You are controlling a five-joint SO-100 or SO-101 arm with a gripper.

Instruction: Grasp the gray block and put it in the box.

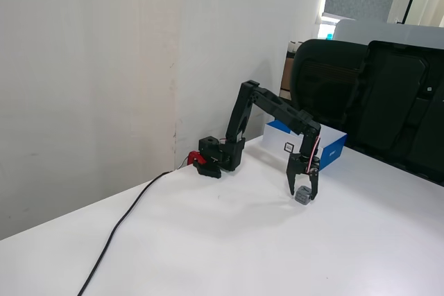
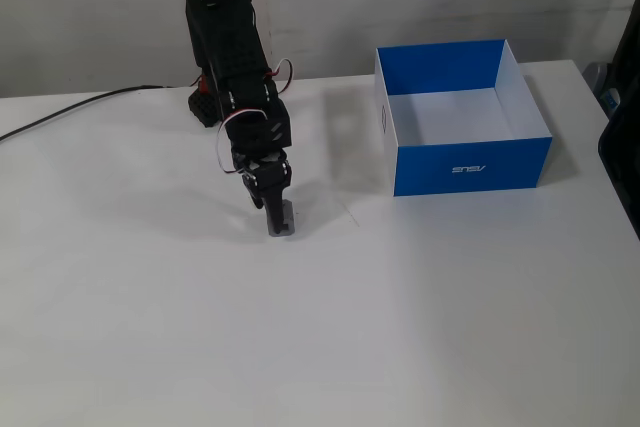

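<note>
While the arm reaches down to the white table, its gripper closes around the gray block — at the tabletop, left of the box in a fixed view, well apart.

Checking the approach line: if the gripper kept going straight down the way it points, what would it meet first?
The gray block, which sits between the fingertips of the gripper, then the white table right under it. Whether the block is clamped is unclear.

In a fixed view the gray block lies on the table, left of the box.
</note>
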